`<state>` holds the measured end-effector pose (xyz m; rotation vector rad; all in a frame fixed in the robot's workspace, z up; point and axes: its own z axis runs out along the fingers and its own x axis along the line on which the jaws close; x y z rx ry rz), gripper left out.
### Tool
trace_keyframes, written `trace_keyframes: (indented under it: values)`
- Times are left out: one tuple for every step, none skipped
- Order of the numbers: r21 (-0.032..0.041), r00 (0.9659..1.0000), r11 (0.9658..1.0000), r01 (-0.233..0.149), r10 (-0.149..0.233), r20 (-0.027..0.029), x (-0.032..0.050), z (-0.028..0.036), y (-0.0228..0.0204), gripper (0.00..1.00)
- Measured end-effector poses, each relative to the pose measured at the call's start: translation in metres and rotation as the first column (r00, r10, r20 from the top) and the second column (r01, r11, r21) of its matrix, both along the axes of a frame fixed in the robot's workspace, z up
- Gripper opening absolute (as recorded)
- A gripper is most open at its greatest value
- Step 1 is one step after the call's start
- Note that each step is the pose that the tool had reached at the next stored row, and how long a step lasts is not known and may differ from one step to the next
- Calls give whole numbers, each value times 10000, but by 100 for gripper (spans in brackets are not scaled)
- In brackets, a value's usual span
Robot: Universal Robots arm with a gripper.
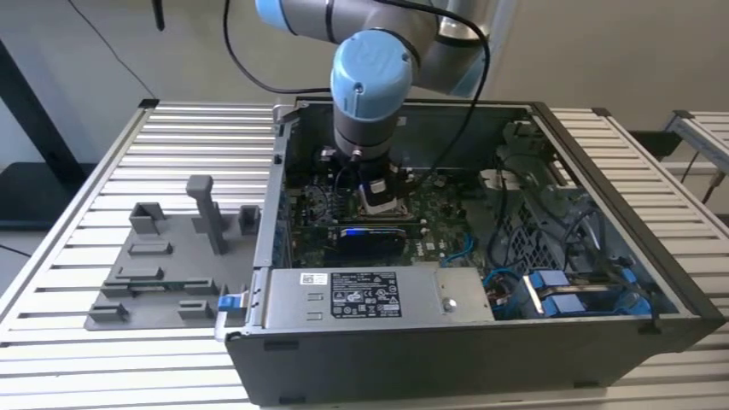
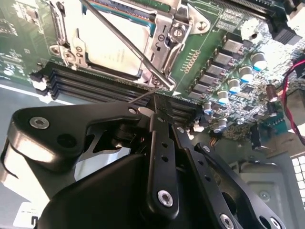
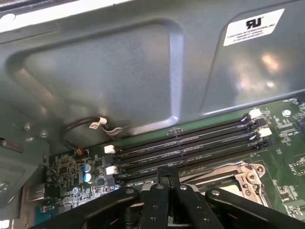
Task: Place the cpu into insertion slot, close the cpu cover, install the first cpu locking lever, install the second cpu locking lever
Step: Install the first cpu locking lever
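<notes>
While tilted, gripper (image 2: 155, 102) near insertion slot (image 2: 164, 33).

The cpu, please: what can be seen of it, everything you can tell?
The cpu is a thin, flat square chip with a dull grey-tan, metal-looking top. It lies flat in the insertion slot, inside the slot's silver rim, on the green circuit board. A thin metal lever crosses diagonally over it; whether the two touch cannot be told.

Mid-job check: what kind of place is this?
Likely a robotics lab bench for PC assembly: an open computer case on a slatted metal table, a grey fixture plate beside it, the arm reaching inside.
</notes>
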<state>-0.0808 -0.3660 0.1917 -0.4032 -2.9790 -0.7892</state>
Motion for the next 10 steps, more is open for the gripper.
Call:
trace_keyframes:
  values:
    - [-14,10000,10000,0,0,-18,4,0,1,11]
    - [-14,10000,10000,0,0,-22,7,0,1,11]
    - [-15,10000,10000,-1,1,-25,13,0,1,11]
    - [-16,10000,10000,0,0,-25,20,0,1,11]
    - [-15,10000,10000,0,0,-25,26,-1,2,11]
    - [-13,10000,10000,-1,1,-25,33,-2,3,11]
    - [-13,10000,10000,-1,1,-25,39,-3,4,11]
    - [-14,10000,10000,0,0,-26,42,-4,7,11]
    - [-16,10000,10000,0,0,-26,43,-7,11,11]
    - [-14,10000,10000,0,0,-25,45,-10,15,11]
